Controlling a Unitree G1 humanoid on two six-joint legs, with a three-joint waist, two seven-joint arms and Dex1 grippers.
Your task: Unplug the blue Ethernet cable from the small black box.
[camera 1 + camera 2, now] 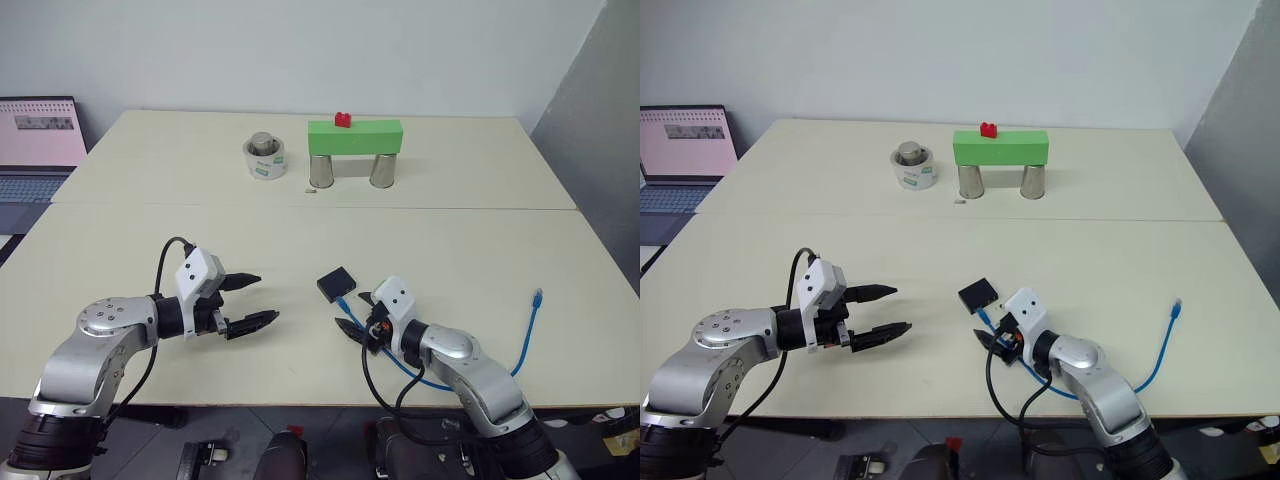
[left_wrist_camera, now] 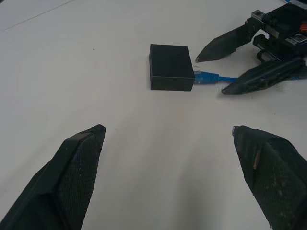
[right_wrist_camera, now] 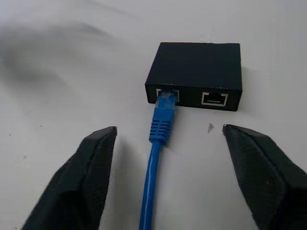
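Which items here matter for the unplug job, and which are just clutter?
Job: blue Ethernet cable, plugged into the small black box; right gripper, fingers open either side of the cable.

Clutter: green block on two metal cups, red brick, tape roll, laptop.

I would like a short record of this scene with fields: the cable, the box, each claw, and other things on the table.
cable: blue Ethernet cable, one plug in a port of the box, free end lying on the table to the robot's right
box: small black box, flat on the table, second port empty
right claw: right claw open, fingers on either side of the cable, just short of the plug
left claw: left claw open, apart from the box
other things: green block on two metal cups, red brick on top, tape roll, laptop
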